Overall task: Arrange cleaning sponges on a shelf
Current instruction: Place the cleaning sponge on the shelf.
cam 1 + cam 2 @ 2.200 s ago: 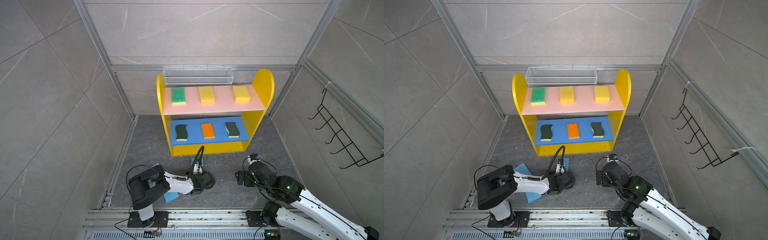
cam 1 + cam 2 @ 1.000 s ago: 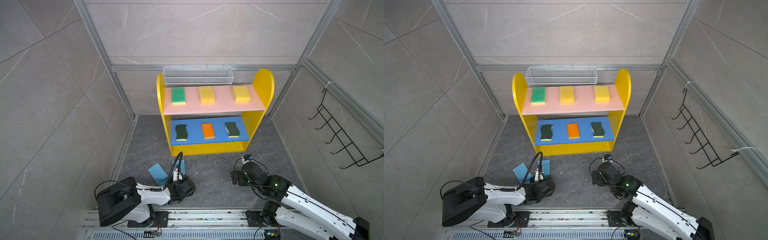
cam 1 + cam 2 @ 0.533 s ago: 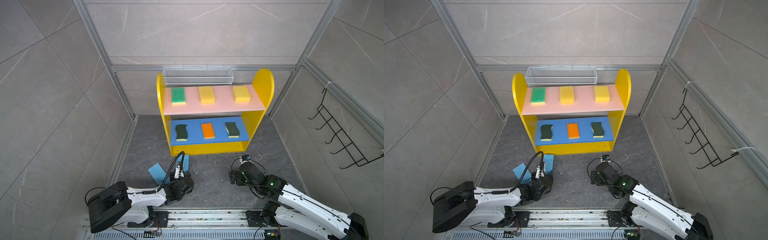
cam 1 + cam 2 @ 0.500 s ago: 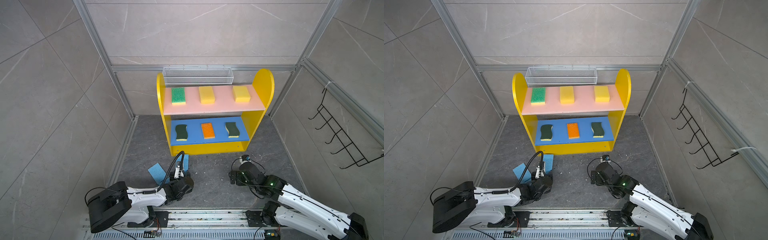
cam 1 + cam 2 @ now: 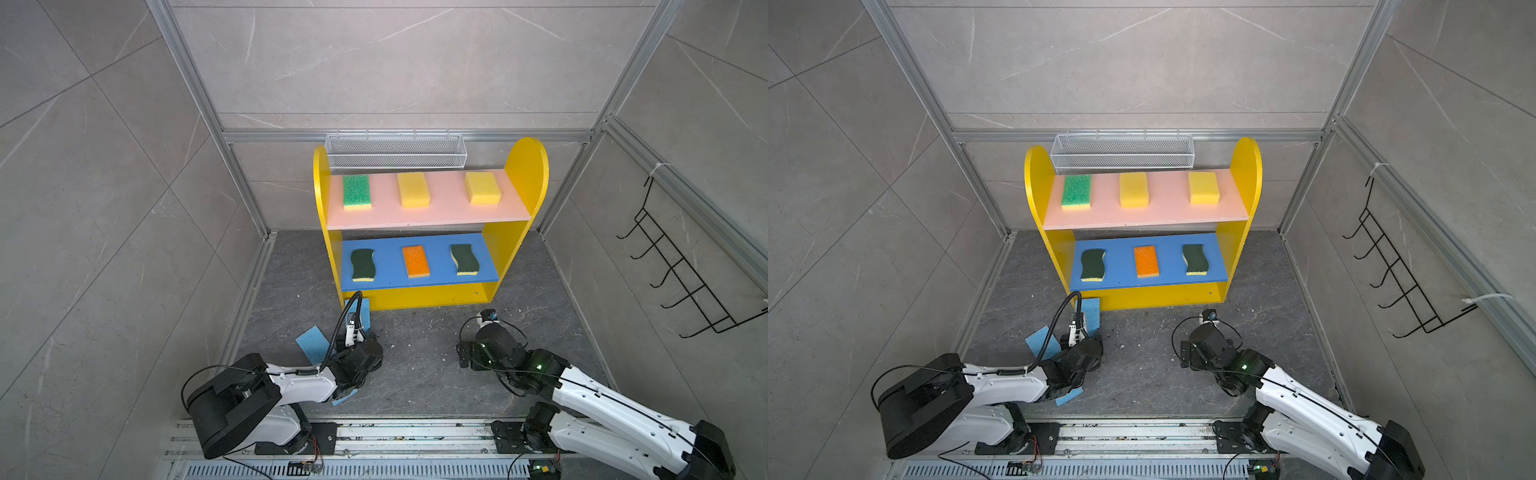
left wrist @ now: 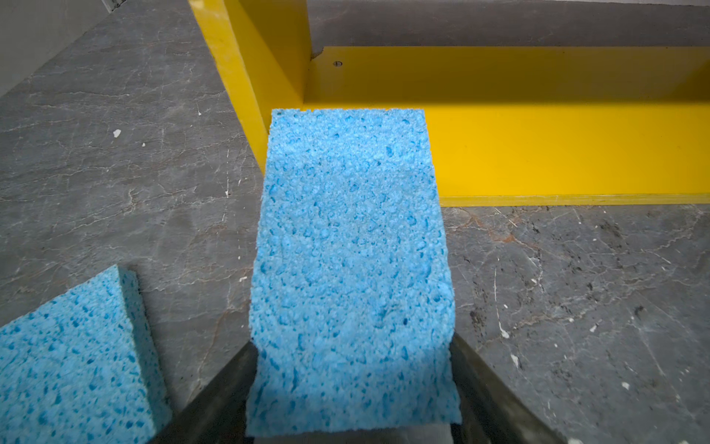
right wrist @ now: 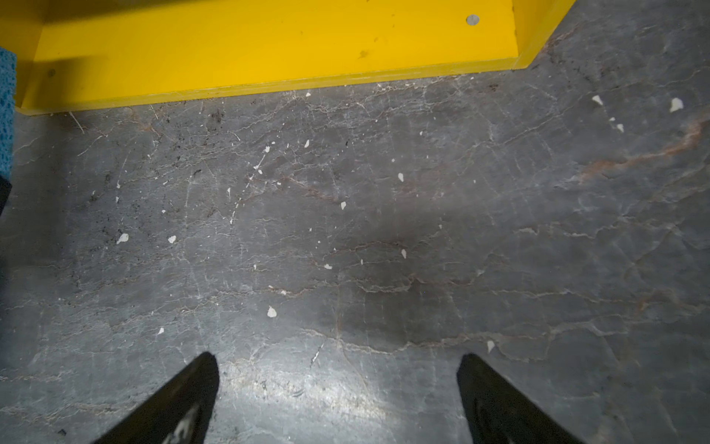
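Observation:
My left gripper [image 6: 351, 361] is shut on a thin light-blue sponge [image 6: 349, 246], gripping it by its side edges. The sponge's far end hangs over the left front corner of the shelf's yellow base [image 6: 557, 153]; both top views show it there [image 5: 363, 311] [image 5: 1091, 312]. Another blue sponge [image 5: 312, 343] lies on the floor beside it, and a third pokes out under the left arm [image 5: 343, 400]. On the shelf [image 5: 525, 174], the pink board carries a green sponge [image 5: 356, 191] and two yellow ones. The blue board [image 5: 395, 280] carries two dark-green sponges and an orange one [image 5: 415, 261]. My right gripper [image 7: 338, 369] is open over bare floor.
A white wire basket [image 5: 395, 156] hangs on the back wall behind the shelf's top. A black hook rack [image 5: 685, 282] hangs on the right wall. Tiled walls close in the grey floor [image 5: 415, 365], and the arms' rail [image 5: 395, 436] runs along its front edge.
My left gripper has carried the blue sponge forward to the shelf's left front corner. The right arm has come down slightly, still open.

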You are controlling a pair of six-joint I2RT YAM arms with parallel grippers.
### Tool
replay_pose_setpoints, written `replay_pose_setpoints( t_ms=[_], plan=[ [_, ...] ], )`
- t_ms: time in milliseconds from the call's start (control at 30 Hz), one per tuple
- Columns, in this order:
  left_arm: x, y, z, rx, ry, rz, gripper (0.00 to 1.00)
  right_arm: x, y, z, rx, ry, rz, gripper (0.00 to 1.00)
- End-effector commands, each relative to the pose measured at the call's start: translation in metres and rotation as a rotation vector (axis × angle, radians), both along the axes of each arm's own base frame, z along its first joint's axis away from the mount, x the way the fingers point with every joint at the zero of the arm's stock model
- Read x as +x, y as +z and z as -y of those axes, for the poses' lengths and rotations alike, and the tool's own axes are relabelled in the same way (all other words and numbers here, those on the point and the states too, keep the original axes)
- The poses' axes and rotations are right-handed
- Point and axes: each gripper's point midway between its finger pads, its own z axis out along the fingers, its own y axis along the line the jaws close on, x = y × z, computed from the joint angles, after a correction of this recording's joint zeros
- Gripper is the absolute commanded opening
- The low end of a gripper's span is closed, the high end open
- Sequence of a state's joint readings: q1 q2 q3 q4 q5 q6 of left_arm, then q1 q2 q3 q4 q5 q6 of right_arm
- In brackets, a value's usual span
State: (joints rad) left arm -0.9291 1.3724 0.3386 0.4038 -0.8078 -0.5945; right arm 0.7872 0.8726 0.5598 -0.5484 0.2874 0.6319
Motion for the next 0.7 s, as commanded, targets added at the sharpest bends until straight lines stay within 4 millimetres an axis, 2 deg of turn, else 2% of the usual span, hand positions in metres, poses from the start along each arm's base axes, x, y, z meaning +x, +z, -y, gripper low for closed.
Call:
replay_pose_setpoints(
  t_ms=[0,200,667],
  plan=[
    [0.02,0.023,0.02,-0.05,-0.021,0.072,0.72,0.001,-0.004,0.001,-0.025,0.014,0.009,0.99],
    [0.033,0.023,0.034,-0.034,-0.03,0.081,0.71,0.001,-0.008,0.0,-0.035,0.016,0.003,0.99],
    [0.059,0.022,0.036,-0.017,0.012,0.114,0.71,0.0,-0.01,0.001,-0.032,0.016,-0.001,0.99]
  ],
)
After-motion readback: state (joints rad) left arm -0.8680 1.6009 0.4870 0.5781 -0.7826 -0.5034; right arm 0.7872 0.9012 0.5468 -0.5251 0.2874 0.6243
